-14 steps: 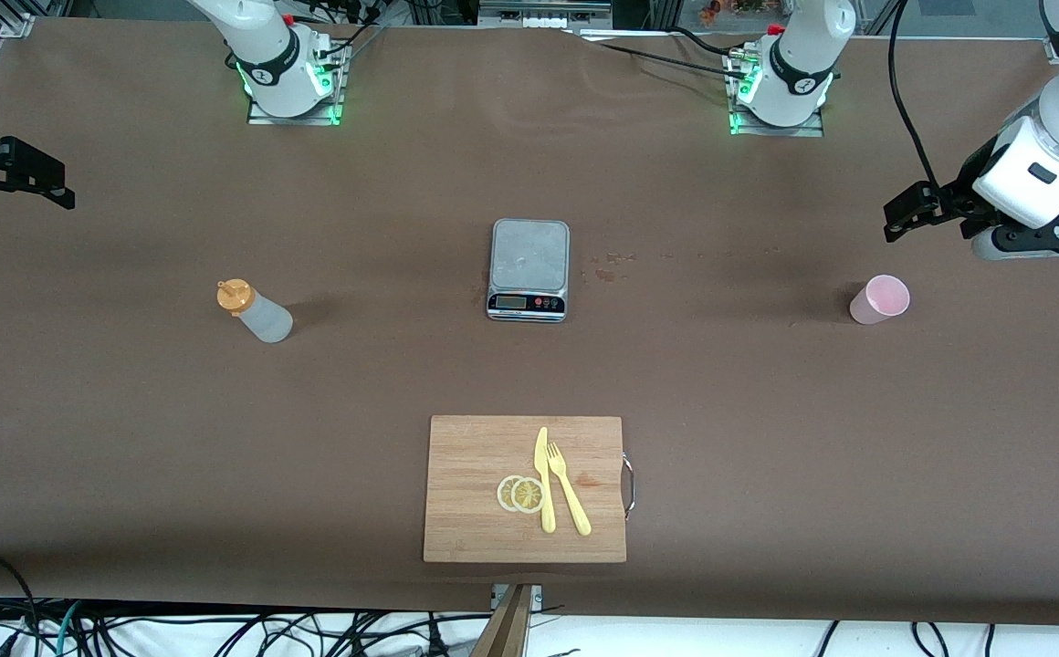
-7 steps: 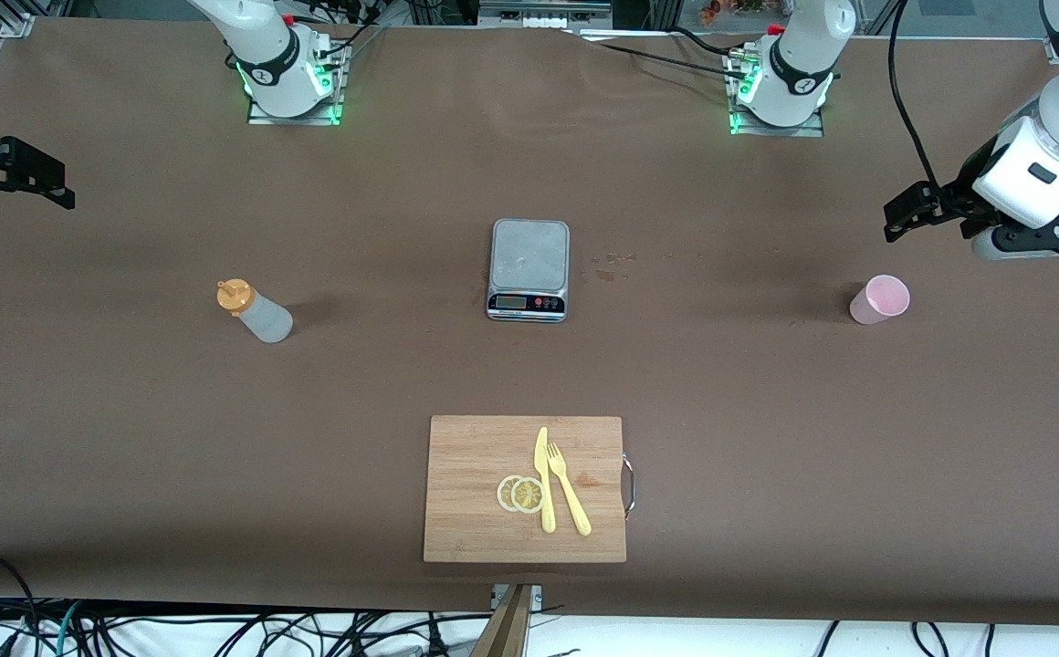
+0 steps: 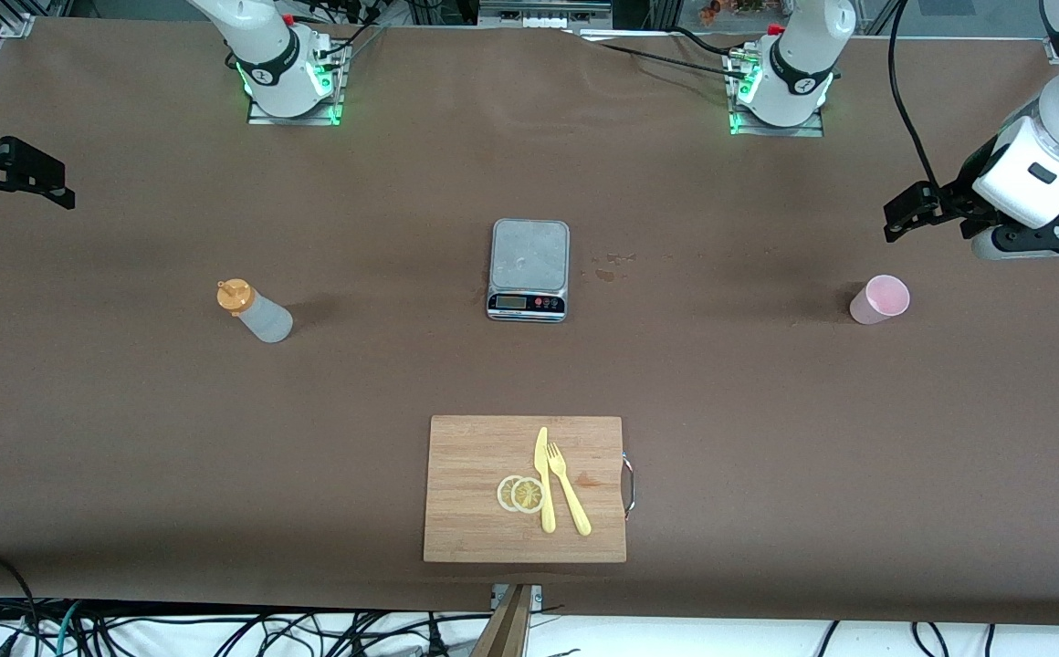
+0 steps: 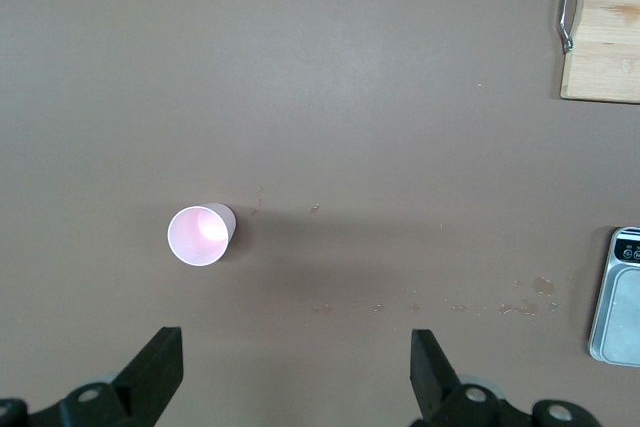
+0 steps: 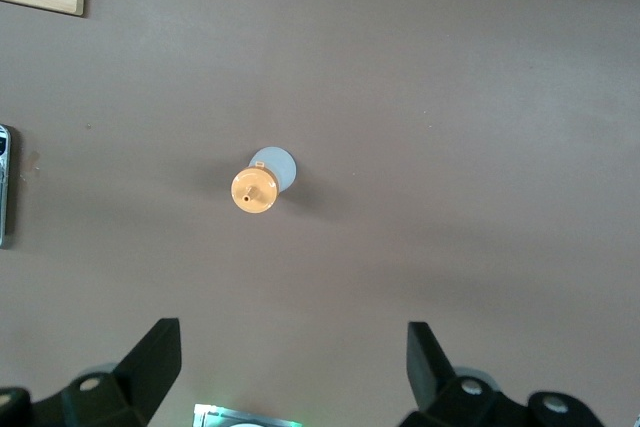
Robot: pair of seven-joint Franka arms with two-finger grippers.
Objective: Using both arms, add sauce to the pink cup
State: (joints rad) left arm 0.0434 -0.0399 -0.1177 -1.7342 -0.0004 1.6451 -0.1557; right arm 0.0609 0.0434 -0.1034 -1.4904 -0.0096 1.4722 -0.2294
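Pink cup (image 3: 880, 299) sits upright on the counter (image 3: 767, 411) at the left arm's end, sauce (image 3: 255, 312) at the right arm's end. Left pincer (image 4: 295, 372) and right pincer (image 5: 290, 367) both hang up high, spread wide, holding nothing.

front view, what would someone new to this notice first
Probably the wooden cutting board nearest the camera, carrying lemon slices, a yellow knife and a fork, with the grey scale mid-table. The sauce stands toward the right arm's end and the pink cup toward the left arm's end. The right gripper and left gripper hang open up high, holding nothing.
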